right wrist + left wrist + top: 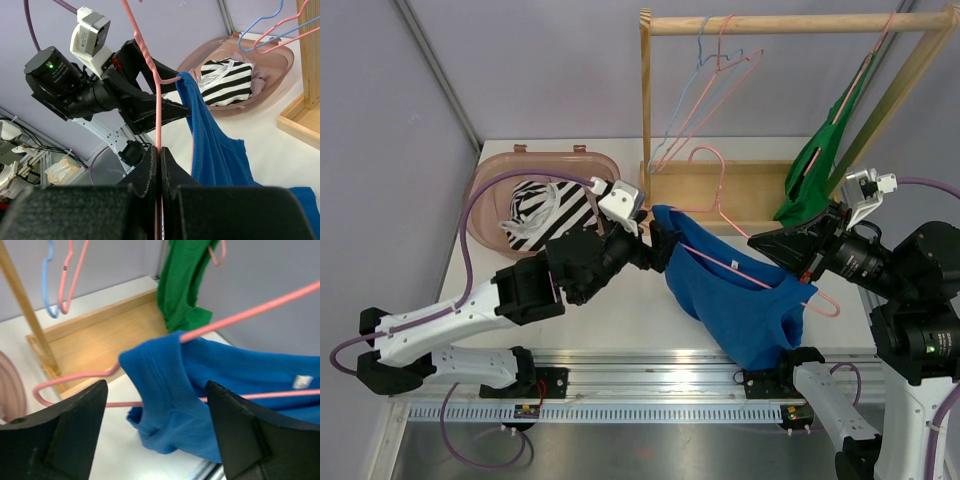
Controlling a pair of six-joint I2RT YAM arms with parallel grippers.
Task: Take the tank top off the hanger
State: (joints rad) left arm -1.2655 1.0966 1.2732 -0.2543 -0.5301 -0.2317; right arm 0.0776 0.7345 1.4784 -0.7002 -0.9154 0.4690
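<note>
Midway through an undressing job: the right hand, its fingers pressed together on the wire of a pink hanger, holds it above the counter, clear of the wooden rack. The blue tank top hangs from that hanger between the two arms, its body drooping toward the near edge of the counter. The left hand has its fingers spread apart, with one bunched shoulder strap in the gap between them, not yet pinched. By the look of it, the hanger has been lifted off the rail, but the garment remains threaded on the wire, so both straps have yet to be slipped free. Four hangers are in view: the held one, an empty blue hanger, an empty pink one on the rail, and one more carrying a green garment. A striped top lies in the pink tub.
</note>
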